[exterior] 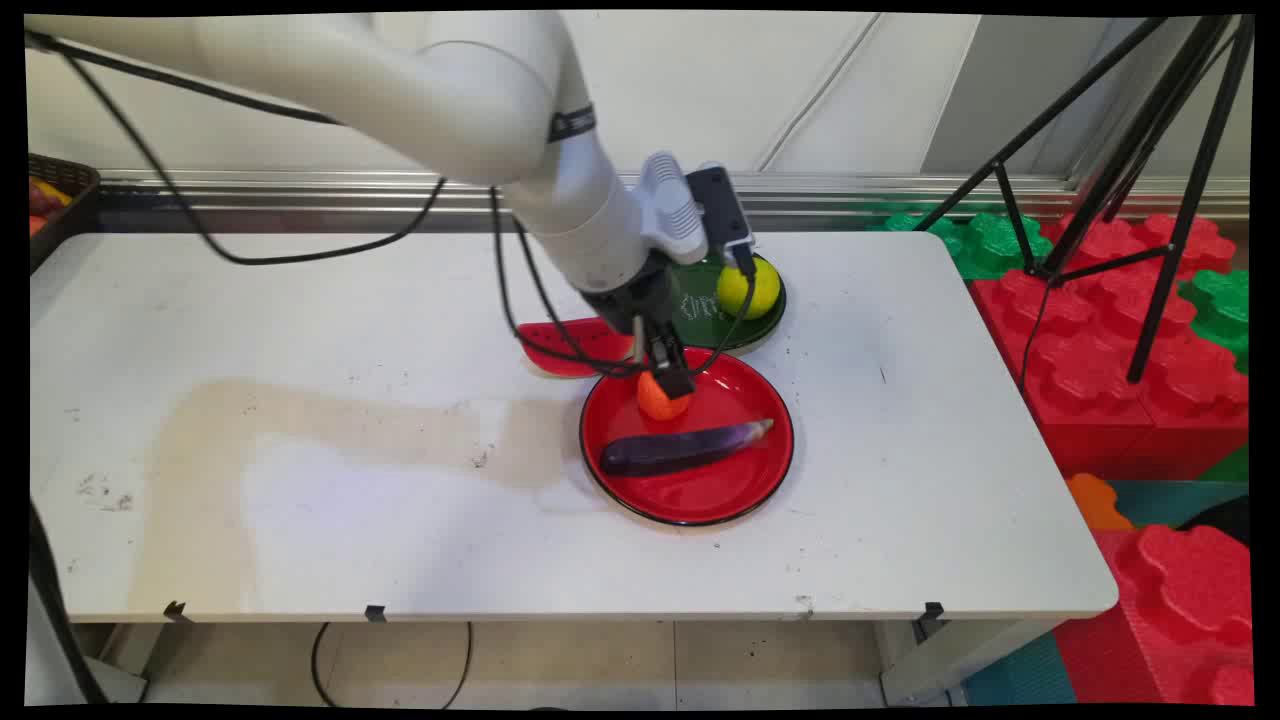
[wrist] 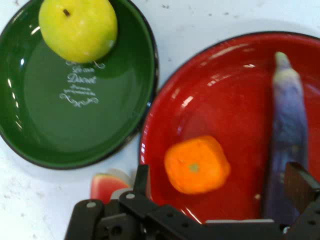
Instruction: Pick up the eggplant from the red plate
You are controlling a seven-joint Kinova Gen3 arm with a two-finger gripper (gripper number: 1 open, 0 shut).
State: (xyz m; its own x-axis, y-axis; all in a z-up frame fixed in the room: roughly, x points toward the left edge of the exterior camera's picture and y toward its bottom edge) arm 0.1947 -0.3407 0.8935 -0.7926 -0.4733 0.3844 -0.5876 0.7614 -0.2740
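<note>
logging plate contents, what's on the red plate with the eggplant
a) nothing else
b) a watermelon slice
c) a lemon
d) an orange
d: the orange sits on the red plate beside the eggplant; the yellow fruit is on the green plate, and the watermelon slice lies on the table.

The green plate [wrist: 30,125] carries white ornamental script on its inner floor, just below the yellow fruit [wrist: 77,27], up and to the left of the claw [wrist: 220,200] in the hand view. The lettering is too small and curly to read with certainty.
</note>
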